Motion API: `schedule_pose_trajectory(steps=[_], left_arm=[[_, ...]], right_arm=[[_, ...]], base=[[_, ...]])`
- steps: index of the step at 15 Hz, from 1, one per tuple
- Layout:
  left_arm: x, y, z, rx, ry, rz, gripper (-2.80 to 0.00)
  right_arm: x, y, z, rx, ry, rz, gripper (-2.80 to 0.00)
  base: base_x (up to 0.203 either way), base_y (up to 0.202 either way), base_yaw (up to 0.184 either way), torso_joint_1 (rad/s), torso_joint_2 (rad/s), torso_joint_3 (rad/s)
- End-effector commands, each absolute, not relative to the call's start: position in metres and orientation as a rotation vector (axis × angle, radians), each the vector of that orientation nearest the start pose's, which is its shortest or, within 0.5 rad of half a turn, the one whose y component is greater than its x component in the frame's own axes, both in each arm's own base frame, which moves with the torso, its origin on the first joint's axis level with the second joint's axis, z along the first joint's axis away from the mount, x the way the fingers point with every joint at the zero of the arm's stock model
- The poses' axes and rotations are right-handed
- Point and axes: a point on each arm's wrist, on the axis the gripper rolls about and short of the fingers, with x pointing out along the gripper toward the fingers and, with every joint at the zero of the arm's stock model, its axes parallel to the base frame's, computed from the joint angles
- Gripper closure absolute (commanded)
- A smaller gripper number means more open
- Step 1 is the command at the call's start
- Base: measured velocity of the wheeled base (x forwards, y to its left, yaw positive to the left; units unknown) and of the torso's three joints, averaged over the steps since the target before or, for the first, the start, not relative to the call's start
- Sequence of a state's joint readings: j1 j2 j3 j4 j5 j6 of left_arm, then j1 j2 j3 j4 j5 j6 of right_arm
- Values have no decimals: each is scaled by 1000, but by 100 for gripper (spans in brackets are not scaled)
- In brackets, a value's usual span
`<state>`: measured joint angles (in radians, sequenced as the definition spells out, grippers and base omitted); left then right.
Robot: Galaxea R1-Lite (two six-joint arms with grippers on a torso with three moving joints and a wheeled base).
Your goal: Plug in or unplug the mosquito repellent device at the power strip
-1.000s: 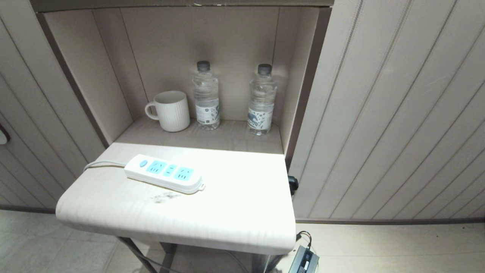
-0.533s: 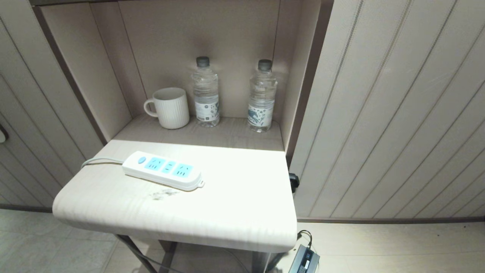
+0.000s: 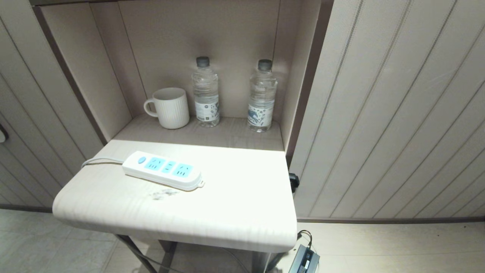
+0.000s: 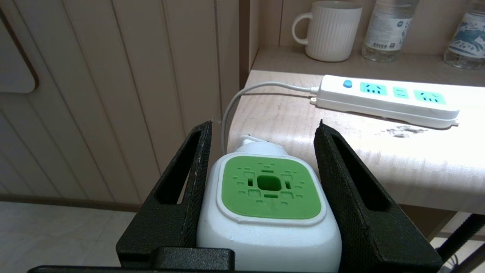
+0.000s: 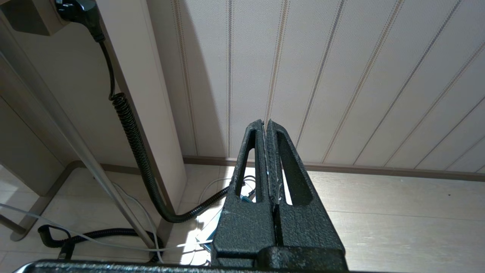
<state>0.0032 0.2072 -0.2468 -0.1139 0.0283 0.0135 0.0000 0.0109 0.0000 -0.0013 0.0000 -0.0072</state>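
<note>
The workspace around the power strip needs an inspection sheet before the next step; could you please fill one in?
Surface: pale wooden table, brightly lit, with a dark smudge in front of the strip.
Job's things: power strip lies flat, all three sockets free; mosquito repellent device sits between the left gripper's fingers, short of the table edge.
Clutter: white ribbed mug and two water bottles upright in the niche behind.
Grippers: left gripper shut on the device; right gripper shut, empty, low near the floor.
Cables: strip's white cord runs off the table's left edge; black coiled cable beside the table leg.
Surroundings: panelled walls, tiled floor.
</note>
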Motion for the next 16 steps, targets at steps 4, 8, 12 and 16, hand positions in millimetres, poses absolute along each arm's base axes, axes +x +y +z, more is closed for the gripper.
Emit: schedule_pose_trajectory(steps=[4,8,12,16], left_arm=[[-20,1,160,12,-152,33,0],[-20,1,160,12,-152,33,0],[-20,1,160,12,-152,33,0],[-20,1,160,12,-152,33,0]], right_arm=[[-22,0,76,-8,11,0,0],[-22,0,76,-8,11,0,0],[-22,0,76,-8,11,0,0],[-22,0,76,-8,11,0,0]], base=[[0,0,0,0,0,0],[0,0,0,0,0,0],[0,0,0,0,0,0],[0,0,0,0,0,0]])
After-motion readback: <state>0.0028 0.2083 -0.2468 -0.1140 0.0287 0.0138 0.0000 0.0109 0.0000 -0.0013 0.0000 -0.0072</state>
